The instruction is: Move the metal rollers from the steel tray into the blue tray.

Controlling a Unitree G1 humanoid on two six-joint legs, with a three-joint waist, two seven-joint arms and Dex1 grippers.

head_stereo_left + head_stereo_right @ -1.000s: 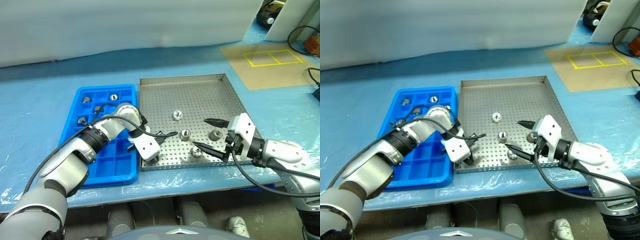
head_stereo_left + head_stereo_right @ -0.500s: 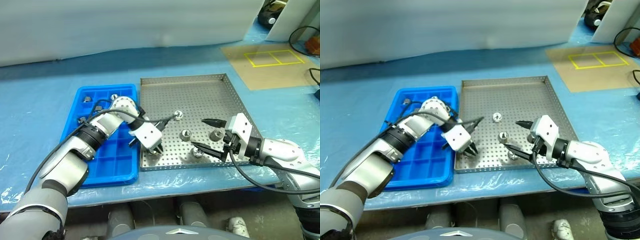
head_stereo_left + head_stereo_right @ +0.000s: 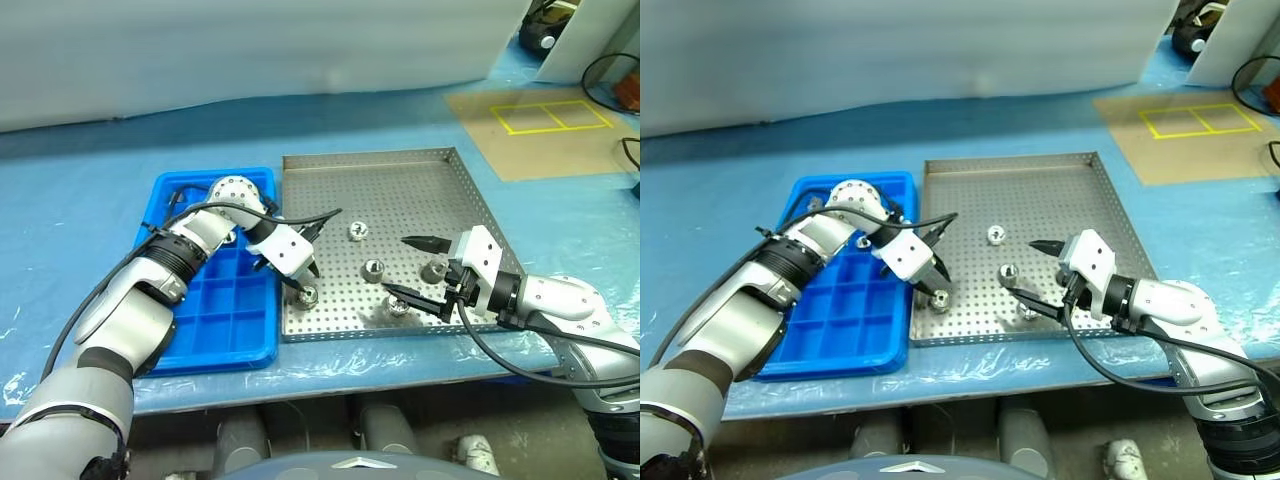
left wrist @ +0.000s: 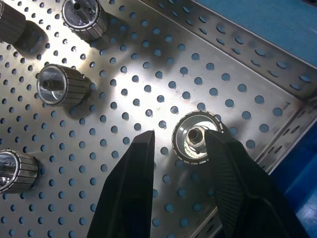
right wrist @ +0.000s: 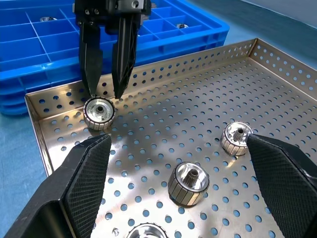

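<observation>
The steel tray (image 3: 360, 158) holds several metal rollers. One roller (image 3: 307, 294) stands near the tray's near left corner, beside the blue tray (image 3: 225, 320). My left gripper (image 3: 302, 277) hangs just above that roller, pointing down. Its fingers (image 5: 92, 64) stand slightly apart, with nothing between them. In the left wrist view the same roller (image 4: 195, 143) shows just past the fingertips. Other rollers (image 3: 373, 269) (image 3: 356, 231) stand mid-tray. My right gripper (image 3: 415, 270) is wide open, low over the tray's near right part, with two rollers (image 3: 434, 270) (image 3: 398, 306) close by.
The blue tray's far compartments hold a few small metal pieces (image 5: 181, 25). A brown board with yellow tape squares (image 3: 530, 125) lies at the far right on the blue table cover. Black cables (image 3: 620, 150) run along the right edge.
My left gripper has risen and is still close to the tray's near left corner. Its fingers have parted, and the roller now stands on the tray below them. The right gripper has stayed put.
</observation>
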